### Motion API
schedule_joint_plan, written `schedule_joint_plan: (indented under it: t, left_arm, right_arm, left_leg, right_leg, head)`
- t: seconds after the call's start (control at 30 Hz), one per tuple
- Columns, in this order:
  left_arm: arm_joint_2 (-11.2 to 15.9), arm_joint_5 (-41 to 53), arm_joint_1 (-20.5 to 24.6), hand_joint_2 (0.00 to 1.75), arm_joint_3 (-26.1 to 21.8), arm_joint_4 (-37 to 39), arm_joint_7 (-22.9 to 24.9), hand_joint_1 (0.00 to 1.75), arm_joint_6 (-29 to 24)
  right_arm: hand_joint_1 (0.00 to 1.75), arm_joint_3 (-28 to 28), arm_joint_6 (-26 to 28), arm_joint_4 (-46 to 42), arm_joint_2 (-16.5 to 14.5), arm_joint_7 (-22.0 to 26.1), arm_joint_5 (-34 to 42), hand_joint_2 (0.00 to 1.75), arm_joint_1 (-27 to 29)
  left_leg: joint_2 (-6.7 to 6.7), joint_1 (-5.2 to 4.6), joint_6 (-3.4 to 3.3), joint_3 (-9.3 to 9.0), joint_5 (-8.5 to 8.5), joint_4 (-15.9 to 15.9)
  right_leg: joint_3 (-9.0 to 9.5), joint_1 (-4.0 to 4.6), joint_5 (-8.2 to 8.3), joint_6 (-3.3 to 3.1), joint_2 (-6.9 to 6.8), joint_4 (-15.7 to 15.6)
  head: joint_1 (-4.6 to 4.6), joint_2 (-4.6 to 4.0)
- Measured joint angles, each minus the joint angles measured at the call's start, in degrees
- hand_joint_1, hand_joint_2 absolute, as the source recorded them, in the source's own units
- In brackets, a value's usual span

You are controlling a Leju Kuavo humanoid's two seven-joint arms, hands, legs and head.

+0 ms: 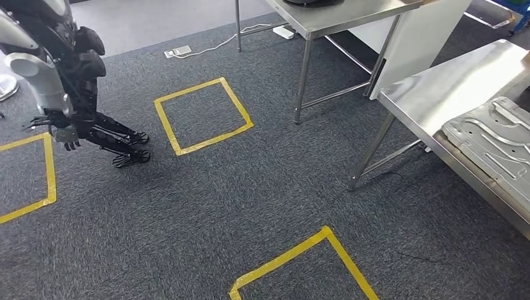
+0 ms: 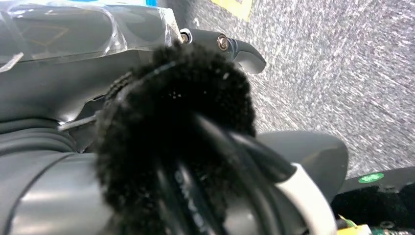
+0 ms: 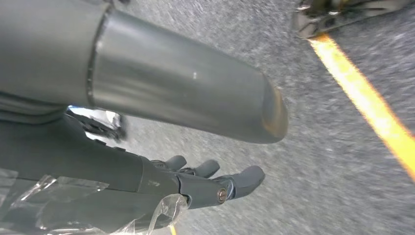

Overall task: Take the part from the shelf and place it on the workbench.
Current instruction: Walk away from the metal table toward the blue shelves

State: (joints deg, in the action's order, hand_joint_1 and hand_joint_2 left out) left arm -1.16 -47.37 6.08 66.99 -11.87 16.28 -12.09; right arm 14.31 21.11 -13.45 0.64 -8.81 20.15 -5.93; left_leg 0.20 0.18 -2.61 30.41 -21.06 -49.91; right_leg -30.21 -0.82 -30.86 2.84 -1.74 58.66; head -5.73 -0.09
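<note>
One stamped sheet-metal part (image 1: 494, 147) lies flat on steel desk (image 1: 437, 87); likely stiff, fairly heavy, sharp-edged, best gripped along rim. Right hand (image 3: 205, 181) hangs empty, fingers apart; left hand (image 1: 67, 139) state unclear

Part (image 1: 494, 147) cut off at frame edge.

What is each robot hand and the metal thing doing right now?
left hand: hangs low over the carpet, holding nothing.
right hand: fingers straight and apart, holding nothing.
metal part: lies flat on the steel table, with no hand touching it.
</note>
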Motion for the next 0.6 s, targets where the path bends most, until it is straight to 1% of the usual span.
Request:
schedule_joint_plan:
  t: [0.03,0.07,0.1,0.13,0.17,0.2,0.23,0.27,0.3,0.33,0.37,0.4,0.43,0.47,0.5,0.53,0.57,0.6]
  left_arm:
    - [-0.01,0.02,0.05,0.0,0.05,0.0,0.0,0.0,0.02]
    - [-0.01,0.03,0.09,0.0,0.1,0.0,0.0,0.0,0.04]
    - [-0.02,0.04,0.13,0.0,0.15,0.0,0.01,0.0,0.07]
    - [-0.02,0.05,0.16,0.0,0.2,0.0,0.0,0.0,0.1]
    - [-0.02,0.05,0.19,0.0,0.24,0.0,-0.01,0.0,0.13]
    - [-0.04,0.05,0.25,0.0,0.27,0.0,-0.01,0.0,0.15]
    - [-0.07,0.05,0.32,0.0,0.31,0.0,-0.02,0.0,0.15]
    - [-0.09,0.04,0.44,0.0,0.35,0.0,-0.02,0.0,0.17]
    - [-0.1,0.04,0.54,0.0,0.41,0.0,-0.02,0.0,0.18]
    - [-0.1,0.03,0.61,0.0,0.48,0.0,-0.02,0.0,0.19]
    - [-0.1,0.03,0.67,0.0,0.55,0.0,-0.02,0.0,0.2]
    - [-0.08,0.03,0.67,0.0,0.6,0.0,-0.02,0.0,0.2]
    - [-0.09,0.03,0.67,0.0,0.64,0.0,-0.02,0.0,0.21]
    - [-0.09,0.03,0.68,0.0,0.67,0.0,-0.01,0.0,0.22]
    - [-0.09,0.03,0.7,0.0,0.68,0.0,-0.01,0.0,0.24]
    - [-0.11,0.03,0.72,0.0,0.69,0.0,-0.01,0.0,0.25]
    - [-0.1,0.02,0.78,0.0,0.7,0.0,-0.05,0.0,0.25]
    - [-0.1,0.02,0.84,0.0,0.7,0.0,-0.11,0.0,0.25]
  right_arm:
    - [0.0,0.14,-0.02,0.02,0.02,0.01,-0.03,0.0,0.09]
    - [0.0,0.22,-0.02,0.04,0.07,0.02,-0.05,0.0,0.17]
    - [0.0,0.3,-0.02,0.05,0.12,0.04,-0.06,0.0,0.22]
    - [0.0,0.34,-0.02,0.07,0.15,0.05,-0.06,0.0,0.24]
    - [0.0,0.37,-0.02,0.07,0.17,0.09,-0.07,0.0,0.26]
    - [0.0,0.39,-0.02,0.06,0.17,0.13,-0.07,0.0,0.29]
    - [0.0,0.42,-0.02,0.07,0.17,0.16,-0.08,0.0,0.35]
    - [0.0,0.48,-0.02,0.07,0.17,0.2,-0.08,0.0,0.43]
    - [0.0,0.56,-0.03,0.07,0.17,0.21,-0.08,0.0,0.44]
    - [0.0,0.65,-0.03,0.08,0.17,0.24,-0.11,0.0,0.37]
    - [0.0,0.73,-0.04,0.08,0.16,0.26,-0.14,0.0,0.24]
    - [0.0,0.78,-0.05,0.08,0.11,0.32,-0.18,0.0,0.1]
    - [0.0,0.81,-0.05,0.08,0.09,0.44,-0.22,0.0,0.0]
    - [0.0,0.83,-0.06,0.08,0.07,0.56,-0.25,0.0,0.05]
    - [0.0,0.85,-0.06,0.08,0.05,0.71,-0.27,0.0,0.17]
    - [0.0,0.86,-0.05,0.08,0.08,0.84,-0.28,0.0,0.31]
    - [0.0,0.87,-0.05,0.08,0.12,0.93,-0.27,0.0,0.48]
    - [0.0,0.89,-0.04,0.09,0.19,1.03,-0.27,0.0,0.58]
  left_leg:
    - [-0.61,0.03,-0.13,0.0,0.02,0.0]
    - [-1.29,0.03,-0.17,-0.01,0.02,0.0]
    - [-2.02,0.03,-0.19,-0.06,0.03,-0.01]
    - [-2.85,0.06,-0.19,-0.16,0.03,-0.01]
    - [-3.72,0.14,-0.18,-0.31,0.02,-0.01]
    - [-4.55,0.26,-0.16,-0.46,0.01,-0.01]
    - [-5.36,0.38,-0.1,-0.48,0.03,0.05]
    - [-5.97,0.42,0.05,-0.31,0.12,-0.06]
    - [-6.52,0.48,0.3,0.0,0.28,-0.07]
    - [-7.13,0.54,0.64,0.36,0.53,0.01]
    - [-7.87,0.56,1.08,0.62,0.83,0.11]
    - [-8.61,0.66,1.44,0.79,0.98,0.33]
    - [-8.21,0.53,1.77,1.15,0.69,-0.09]
    - [-6.91,0.37,2.06,2.01,-0.35,-1.8]
    - [-5.11,0.28,2.22,3.51,-2.05,-4.99]
    - [-3.1,0.15,2.38,5.63,-4.22,-9.52]
    - [-2.0,0.19,2.45,7.99,-6.28,-14.54]
    - [-1.55,0.21,2.44,9.87,-7.55,-18.42]
  right_leg:
    - [-2.24,0.01,-2.03,0.02,0.87,4.69]
    - [-4.27,0.03,-3.24,0.08,1.23,8.61]
    - [-5.59,0.06,-3.46,0.14,1.37,10.85]
    - [-5.65,0.05,-2.25,0.15,1.49,10.31]
    - [-4.49,0.01,0.01,0.13,1.78,7.26]
    - [-2.57,-0.1,2.69,0.09,2.58,2.68]
    - [-0.49,-0.31,4.9,0.09,4.58,-2.01]
    - [0.9,-0.58,6.38,0.12,6.61,-5.56]
    - [1.6,-0.73,6.96,0.15,8.16,-7.56]
    - [1.76,-0.8,6.94,0.16,9.02,-8.3]
    - [1.69,-0.76,7.03,0.13,8.44,-8.56]
    - [1.8,-0.88,7.02,0.0,7.48,-8.78]
    - [1.99,-1.0,7.11,-0.18,6.6,-9.06]
    - [2.22,-1.09,7.19,-0.42,5.56,-9.37]
    - [2.43,-1.13,7.23,-0.72,4.51,-9.63]
    - [2.56,-0.9,7.21,-0.93,3.46,-9.71]
    - [2.6,-0.74,7.14,-1.11,2.36,-9.74]
    - [2.61,-0.58,7.07,-1.23,1.37,-9.74]
  head:
    - [-0.01,0.0]
    - [-0.01,0.0]
    - [-0.01,0.0]
    - [-0.03,0.0]
    - [-0.04,0.0]
    - [-0.06,0.0]
    - [-0.08,0.0]
    - [-0.1,0.0]
    - [-0.11,0.0]
    - [-0.13,0.0]
    - [-0.17,0.0]
    - [-0.21,0.0]
    - [-0.26,0.0]
    - [-0.31,0.0]
    - [-0.36,0.0]
    - [-0.39,0.0]
    - [-0.43,0.0]
    - [-0.45,0.0]
